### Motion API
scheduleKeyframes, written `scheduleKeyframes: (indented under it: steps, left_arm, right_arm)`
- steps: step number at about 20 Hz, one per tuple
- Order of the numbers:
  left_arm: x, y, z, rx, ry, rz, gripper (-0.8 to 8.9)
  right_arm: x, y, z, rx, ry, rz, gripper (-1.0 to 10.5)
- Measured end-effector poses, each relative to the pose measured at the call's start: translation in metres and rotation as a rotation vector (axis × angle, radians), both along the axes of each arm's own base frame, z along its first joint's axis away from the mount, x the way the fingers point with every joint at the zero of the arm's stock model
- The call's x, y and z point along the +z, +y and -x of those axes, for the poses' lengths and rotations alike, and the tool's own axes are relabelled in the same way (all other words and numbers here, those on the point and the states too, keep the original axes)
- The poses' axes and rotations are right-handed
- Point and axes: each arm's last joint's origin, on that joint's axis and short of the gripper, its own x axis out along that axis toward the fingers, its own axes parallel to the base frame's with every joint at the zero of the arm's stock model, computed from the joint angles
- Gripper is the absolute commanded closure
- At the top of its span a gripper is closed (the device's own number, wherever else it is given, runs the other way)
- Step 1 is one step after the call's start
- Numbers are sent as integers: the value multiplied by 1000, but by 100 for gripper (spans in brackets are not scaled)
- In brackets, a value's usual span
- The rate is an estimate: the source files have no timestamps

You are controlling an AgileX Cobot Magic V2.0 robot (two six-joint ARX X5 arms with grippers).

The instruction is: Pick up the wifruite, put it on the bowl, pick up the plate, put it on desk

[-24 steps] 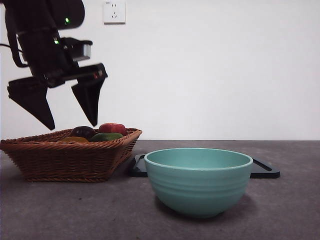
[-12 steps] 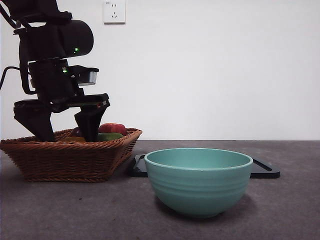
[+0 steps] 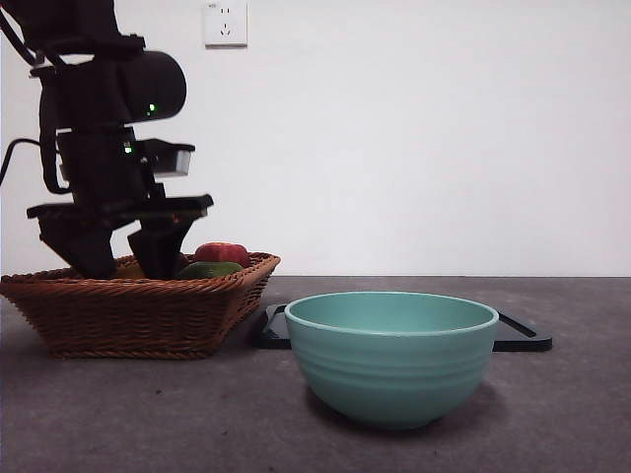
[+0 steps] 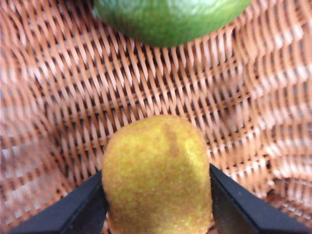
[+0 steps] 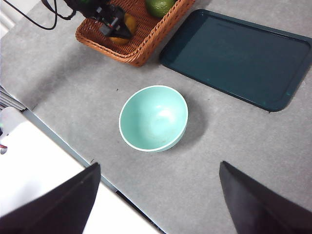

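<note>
Left gripper (image 4: 157,195) down in the wicker basket (image 3: 138,315), jaws pressed against both sides of the wifruite (image 4: 157,175) (hidden in front view). Right gripper (image 5: 156,195) wide open, empty, high above the desk.

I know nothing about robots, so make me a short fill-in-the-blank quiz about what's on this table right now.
1. The left gripper has its fingers on either side of the wifruite, down inside the woven ____.
2. The bowl on the desk has ____ inside it.
3. Behind the bowl lies a flat dark ____.
4. The right gripper hangs high above the desk, its fingers spread ____.

Missing words: basket; nothing; tray; open
</note>
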Motion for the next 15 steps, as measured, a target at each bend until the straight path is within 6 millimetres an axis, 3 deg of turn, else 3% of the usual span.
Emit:
scheduleKeyframes:
  steps: [4, 8, 11, 15]
  left_arm:
    - [45, 1, 21, -31, -100, 68, 574]
    - [89, -19, 61, -183, -153, 249, 574]
    - [101, -48, 90, -322, -151, 311, 574]
    - [95, -92, 123, -502, -105, 317, 574]
  right_arm:
    - [0, 0, 0, 0, 0, 0, 557]
    - [0, 0, 0, 0, 0, 0, 557]
    - [0, 0, 0, 0, 0, 0, 557]
    - [0, 0, 0, -2, 1, -2, 557]
